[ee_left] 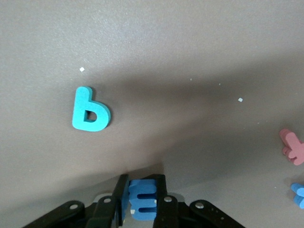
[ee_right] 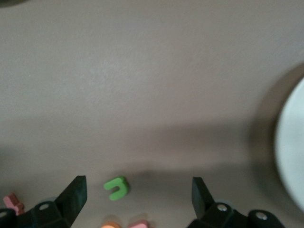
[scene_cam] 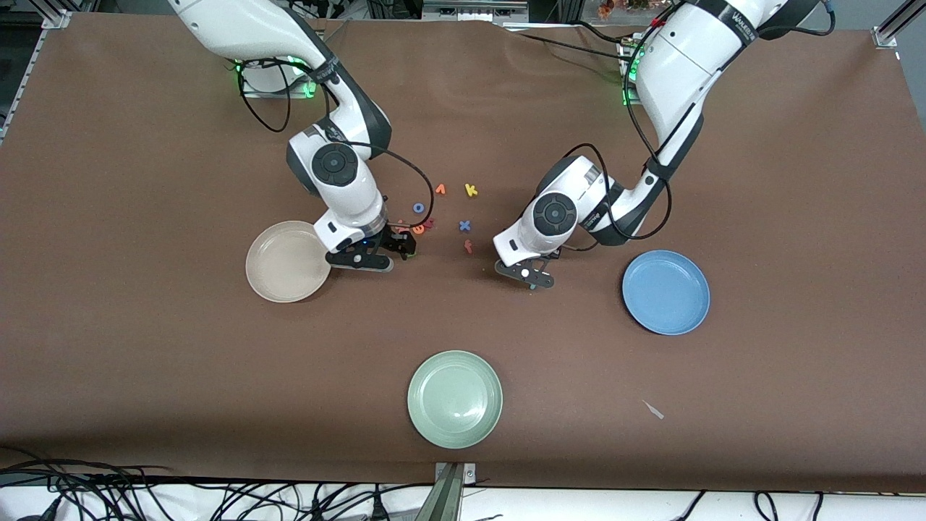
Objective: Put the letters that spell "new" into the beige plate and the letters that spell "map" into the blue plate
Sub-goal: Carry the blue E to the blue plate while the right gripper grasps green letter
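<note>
Clearly, the blue "m" (ee_left: 144,198), a thick piece of matte foam, is pinched between the black fingers (ee_left: 119,202) of the left gripper (scene_cam: 534,276), which is low over the brown table (scene_cam: 796,181) between the loose letters and the blue plate (scene_cam: 666,291). The teal "b" (ee_left: 90,110), rounded and flat, is seen lying on the table just beside this gripper in the left wrist view. The blue plate is smooth and round with a shallow rim, and it lies toward the left arm's end of the table.

The right gripper (scene_cam: 383,255) is held wide open, low over the table beside the beige plate (scene_cam: 286,261). The small green "n" (ee_right: 117,187) is seen between its spread fingers (ee_right: 73,195) in the right wrist view, with pink and orange foam pieces close by. The beige plate is plain and cream coloured.

A pale green plate (scene_cam: 455,399) lies nearer to the front camera. A yellow "k" (scene_cam: 471,190), a blue "x" (scene_cam: 464,226) and a blue "o" (scene_cam: 418,208) are scattered between the arms. Writing on the left arm is too small to be read.
</note>
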